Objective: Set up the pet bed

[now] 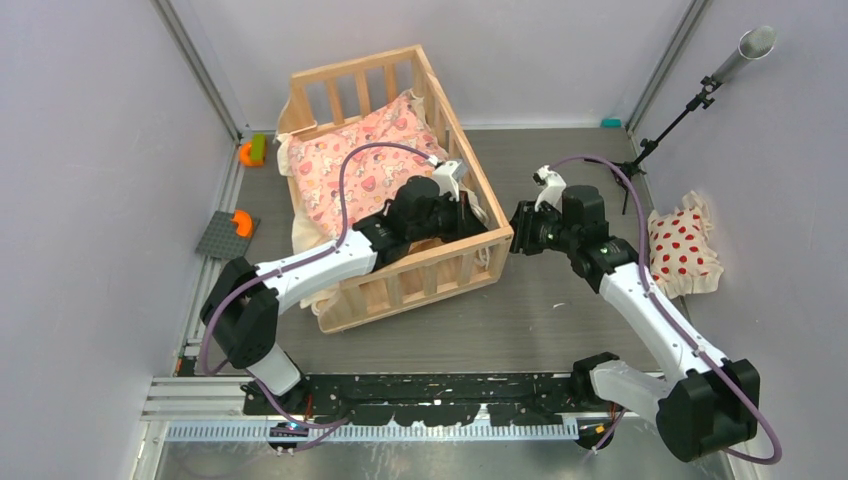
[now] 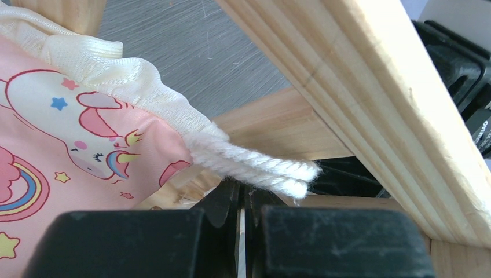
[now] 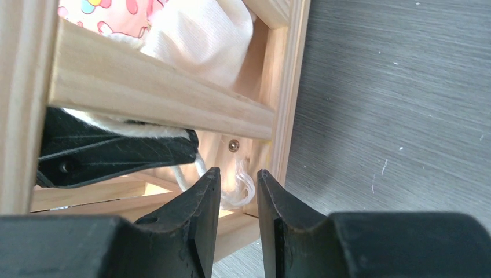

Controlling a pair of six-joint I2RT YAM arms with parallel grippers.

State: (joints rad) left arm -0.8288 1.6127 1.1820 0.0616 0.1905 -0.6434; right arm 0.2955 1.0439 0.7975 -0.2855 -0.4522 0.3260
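- The pet bed (image 1: pixel 355 62) stands on the grey surface (image 1: pixel 560 310) left of centre, turned at an angle, with one near corner pointing towards the right arm.
- A pink cartoon-print cushion (image 1: pixel 395 122) lies inside the frame, its cream frill bunched against the rails.
- The left arm reaches over the near rail into the bed. The left tool (image 2: pixel 243 194) is closed just under a twisted cream tie (image 2: pixel 255 168). Whether the tie is pinched cannot be told.
- The right tool (image 3: pixel 238 179) waits outside that near corner, its jaws a narrow gap apart and gripping nothing.
- A wooden rail and the corner post stand between the two tools, and the frayed end of a cord hangs just beyond the right one.
- A white pillow with red dots (image 1: pixel 682 245) lies well apart at the right wall.
- Beside the pillow, a dark stand (image 1: pixel 672 128) carries a grey tube (image 1: pixel 750 45).
- On the left edge lie an orange-and-green piece (image 1: pixel 252 150) and a grey plate (image 1: pixel 222 238) that bears an orange part.
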